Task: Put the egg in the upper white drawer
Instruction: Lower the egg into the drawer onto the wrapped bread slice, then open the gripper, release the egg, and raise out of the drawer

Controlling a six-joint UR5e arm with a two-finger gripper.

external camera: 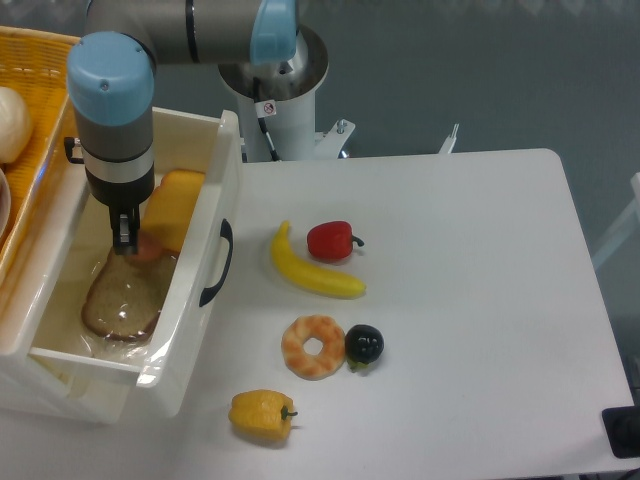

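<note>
The upper white drawer [214, 180] stands pulled out at the left, its black curved handle [218, 262] facing the table. Inside it the small pinkish-brown egg [149, 247] lies at the top edge of a brown bread slice [122, 297], beside an orange slice [172, 207]. My gripper [125, 236] hangs inside the drawer just above and left of the egg. Its dark fingers [124, 230] hold nothing, and the egg rests free below them.
An orange-yellow wicker basket [30, 60] with a white round thing [10, 122] sits behind the drawer at far left. On the table lie a banana [312, 270], red pepper [332, 240], ringed doughnut [313, 346], black ball [364, 344] and yellow pepper [262, 415]. The arm's base [272, 70] stands behind.
</note>
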